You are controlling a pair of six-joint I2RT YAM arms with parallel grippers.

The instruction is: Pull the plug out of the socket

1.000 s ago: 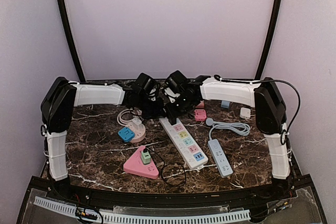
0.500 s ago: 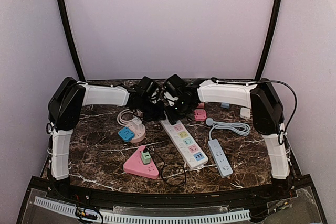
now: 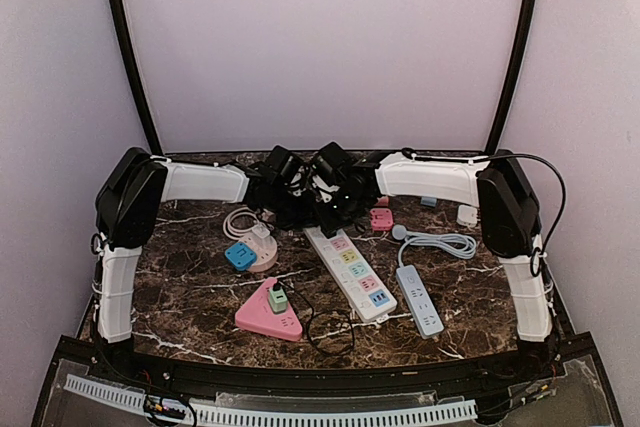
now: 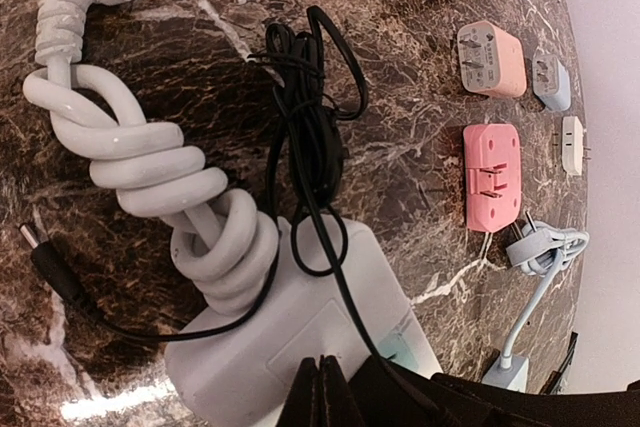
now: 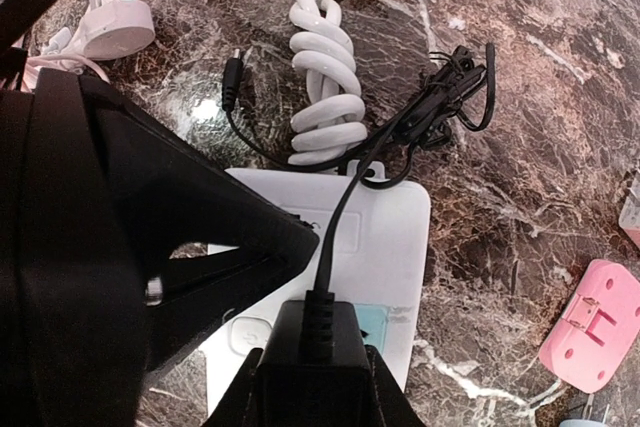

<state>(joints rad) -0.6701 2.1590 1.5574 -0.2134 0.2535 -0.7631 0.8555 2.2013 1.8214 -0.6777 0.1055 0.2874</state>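
Observation:
A white power strip (image 3: 352,275) with coloured sockets lies mid-table, its far end under both grippers. A black plug (image 5: 315,342) sits in the light-blue socket (image 5: 378,323) at that end, and its thin black cable (image 5: 345,207) runs off to a bundle. My right gripper (image 5: 315,387) is shut on the plug, one finger against each side. The left gripper (image 4: 321,372) is shut, its tips resting on the strip's white top (image 4: 260,337) just beside the plug. In the top view the two grippers (image 3: 315,205) meet there and hide the plug.
A knotted white cord (image 5: 325,97) and a loose barrel connector (image 5: 231,77) lie beyond the strip's end. Pink adapters (image 4: 492,172) sit to its right. A pink triangular socket (image 3: 268,315), a round one with a blue adapter (image 3: 241,255) and a grey strip (image 3: 420,299) lie nearer.
The right gripper's jaws have closed in onto the black plug. The left arm has shifted slightly right toward the strip's end, its gripper staying shut.

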